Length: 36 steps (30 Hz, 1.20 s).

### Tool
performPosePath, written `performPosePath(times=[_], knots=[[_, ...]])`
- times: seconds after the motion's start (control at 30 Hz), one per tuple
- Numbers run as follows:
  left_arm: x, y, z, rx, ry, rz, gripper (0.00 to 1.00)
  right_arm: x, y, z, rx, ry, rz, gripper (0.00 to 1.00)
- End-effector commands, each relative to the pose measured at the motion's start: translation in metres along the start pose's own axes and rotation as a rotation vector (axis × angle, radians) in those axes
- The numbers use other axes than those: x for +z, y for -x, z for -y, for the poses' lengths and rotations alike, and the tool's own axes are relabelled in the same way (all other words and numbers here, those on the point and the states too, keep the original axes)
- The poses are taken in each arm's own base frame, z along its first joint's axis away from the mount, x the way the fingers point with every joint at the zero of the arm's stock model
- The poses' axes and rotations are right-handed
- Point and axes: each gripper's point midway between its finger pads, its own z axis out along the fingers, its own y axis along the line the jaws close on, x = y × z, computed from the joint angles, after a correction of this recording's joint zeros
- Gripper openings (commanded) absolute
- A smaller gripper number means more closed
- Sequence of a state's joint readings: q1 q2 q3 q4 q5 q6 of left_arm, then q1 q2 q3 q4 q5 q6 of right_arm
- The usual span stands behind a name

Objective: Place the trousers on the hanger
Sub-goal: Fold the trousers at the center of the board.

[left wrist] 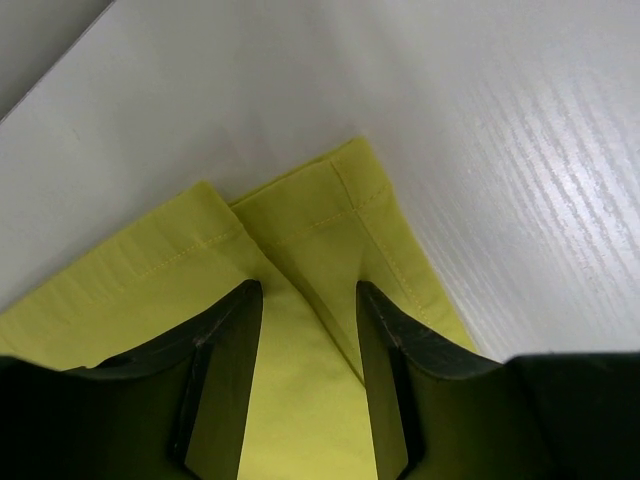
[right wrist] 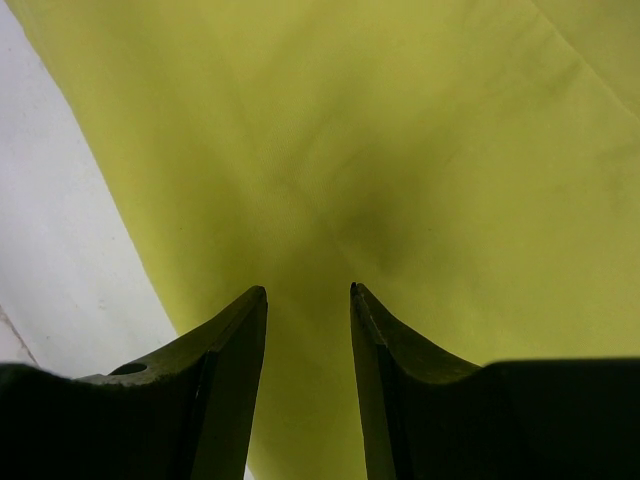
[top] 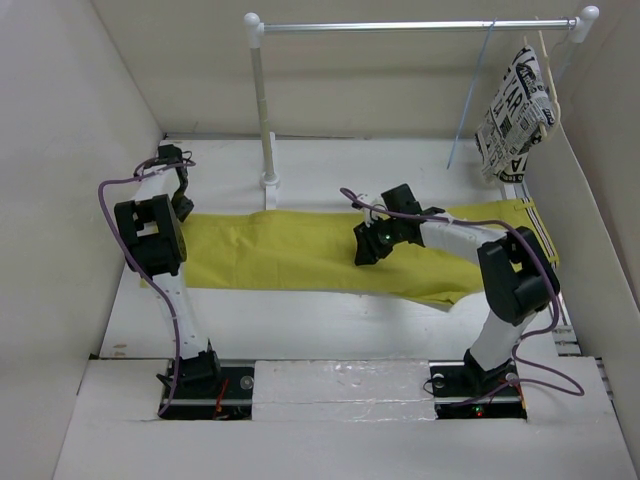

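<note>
Trousers (top: pixel 300 250) flat across table (top: pixel 330 325), cuffs (left wrist: pixel 300 215) at left. Hanger (top: pixel 470 100) on rail (top: pixel 400 25), well apart. Left gripper (left wrist: pixel 308 290) half-wide over cuffs, holds nothing; right gripper (right wrist: pixel 308 290) likewise over mid-leg. We judge: pinch both cuff layers together, lift evenly.

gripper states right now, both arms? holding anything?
Left gripper: open, jaws apart over the hem of the trousers, nothing gripped.
Right gripper: open above the trousers, nothing gripped.
</note>
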<state>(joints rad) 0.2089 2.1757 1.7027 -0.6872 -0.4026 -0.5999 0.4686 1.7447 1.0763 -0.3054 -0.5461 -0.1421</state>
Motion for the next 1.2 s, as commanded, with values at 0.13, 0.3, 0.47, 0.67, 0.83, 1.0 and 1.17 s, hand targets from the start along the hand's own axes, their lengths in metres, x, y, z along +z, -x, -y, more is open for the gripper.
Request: performPosePath(times=[0.13,0.3,0.47,0.67,0.83,1.0,1.17], knots=[[-0.007,0.003,0.014,-0.038,-0.070,-0.012,0.36,0.003,0.017,-0.002,-0.052,0.037,0.059,0.44],[-0.008,-0.002,0.007,-0.049,-0.049,-0.016,0.04,0.001,0.016,-0.003,-0.055,0.035,0.060,0.45],[-0.016,0.003,-0.004,-0.048,-0.007,0.004,0.00,-0.005,0.020,0.007,-0.048,0.022,0.076,0.45],[-0.026,0.008,-0.009,-0.045,-0.011,0.019,0.10,-0.008,0.023,0.013,-0.050,0.020,0.080,0.45],[-0.024,0.005,-0.011,-0.016,0.000,0.008,0.25,-0.011,0.025,0.011,-0.058,0.025,0.088,0.45],[-0.020,-0.002,-0.010,-0.002,0.003,-0.025,0.25,-0.013,0.025,0.010,-0.061,0.025,0.088,0.45],[-0.027,0.002,-0.013,0.004,0.004,-0.014,0.24,-0.015,0.027,0.008,-0.066,0.025,0.096,0.45]])
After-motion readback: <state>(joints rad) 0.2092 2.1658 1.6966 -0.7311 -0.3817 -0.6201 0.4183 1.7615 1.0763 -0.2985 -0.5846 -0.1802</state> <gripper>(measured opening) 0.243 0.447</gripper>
